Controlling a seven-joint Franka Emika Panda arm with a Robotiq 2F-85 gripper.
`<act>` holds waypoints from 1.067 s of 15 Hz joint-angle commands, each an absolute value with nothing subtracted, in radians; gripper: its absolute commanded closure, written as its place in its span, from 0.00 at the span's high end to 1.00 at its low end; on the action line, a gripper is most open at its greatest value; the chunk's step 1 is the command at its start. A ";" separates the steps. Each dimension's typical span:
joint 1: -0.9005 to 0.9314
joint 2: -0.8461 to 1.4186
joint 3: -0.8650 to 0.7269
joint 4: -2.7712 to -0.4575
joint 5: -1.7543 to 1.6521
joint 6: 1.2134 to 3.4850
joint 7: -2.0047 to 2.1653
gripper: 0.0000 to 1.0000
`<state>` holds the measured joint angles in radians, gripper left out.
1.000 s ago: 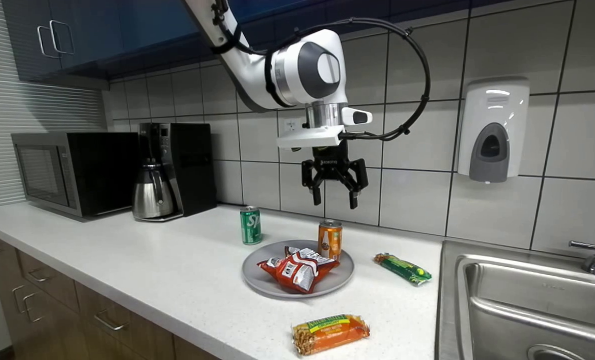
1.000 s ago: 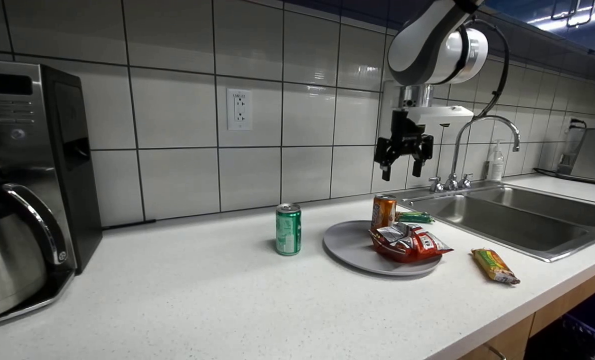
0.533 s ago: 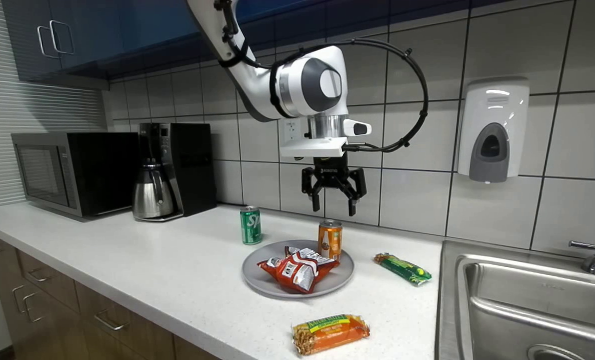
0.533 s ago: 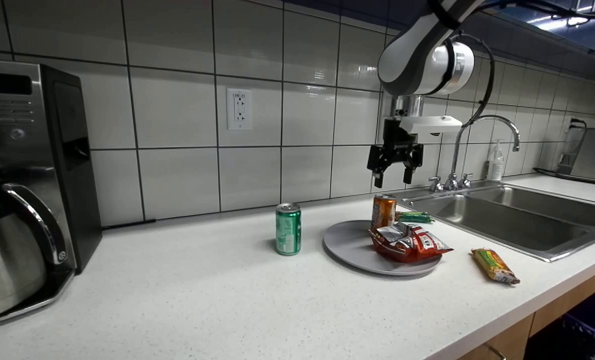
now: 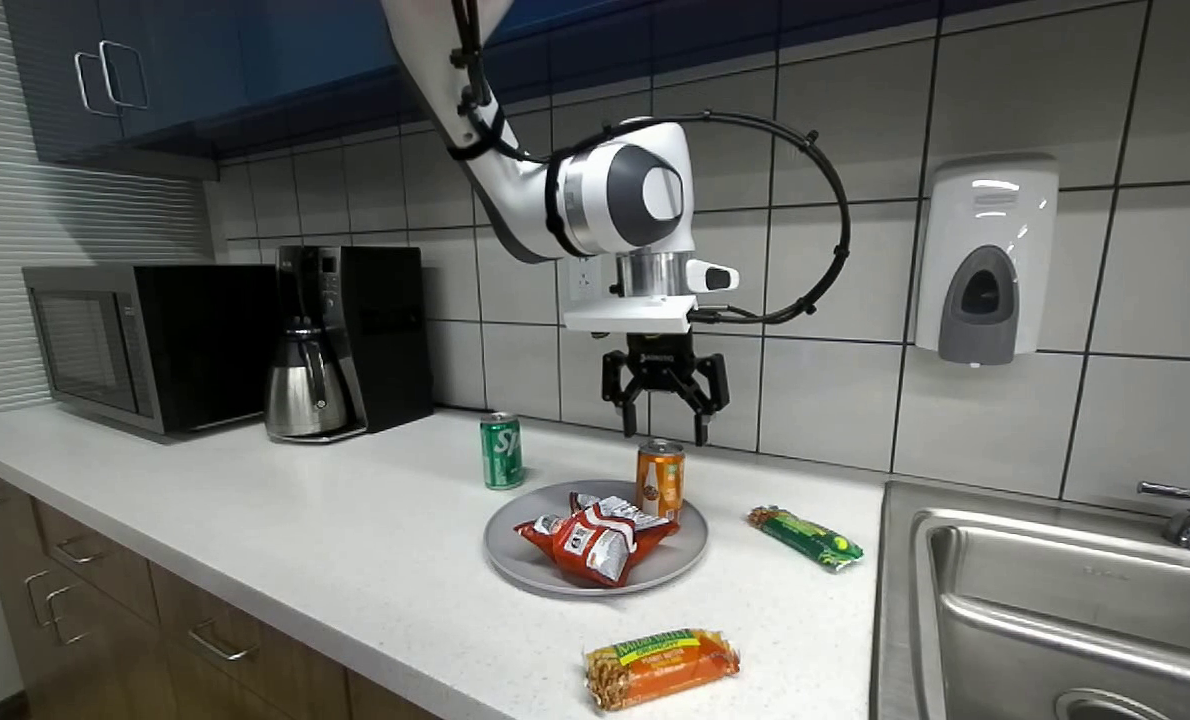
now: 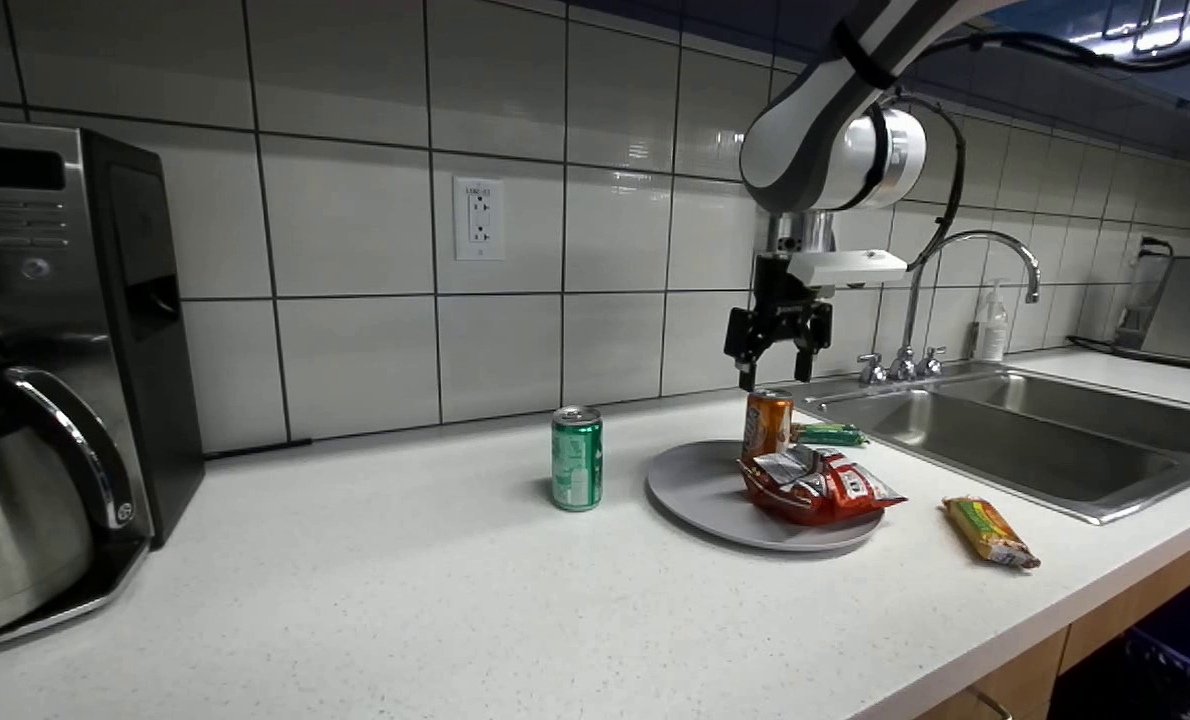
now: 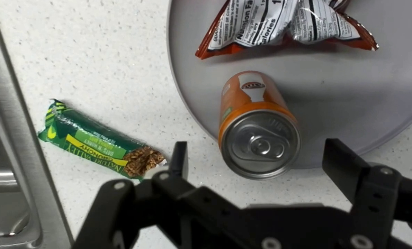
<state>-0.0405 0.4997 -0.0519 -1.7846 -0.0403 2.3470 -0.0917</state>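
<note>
Tool (image 5: 666, 428) hangs empty, spread wider than orange can (image 5: 660, 485) below, upright presumably thanks to flat gray plate (image 6: 693, 492), toward wall-side edge of tabletop (image 6: 355, 600).

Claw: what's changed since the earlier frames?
In an exterior view, the claw came down and toward the picture's left, nearing the orange can from above. Nothing was grasped or released; the claw's jaws stayed open. Unmoved: orange can, red snack bag, gray plate, green can, green granola bar, orange granola bar.
</note>
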 commanded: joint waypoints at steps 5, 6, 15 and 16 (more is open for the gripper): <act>-0.061 0.559 -0.031 -1.720 -0.032 2.297 -0.131 1.00; -0.061 0.564 -0.030 -1.717 -0.033 2.295 -0.132 1.00; -0.064 0.602 -0.030 -1.675 -0.030 2.260 -0.129 0.75; -0.064 0.605 -0.032 -1.672 -0.030 2.258 -0.126 0.75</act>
<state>-0.0407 0.5865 -0.0495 -1.7162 -0.0403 2.3024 -0.1019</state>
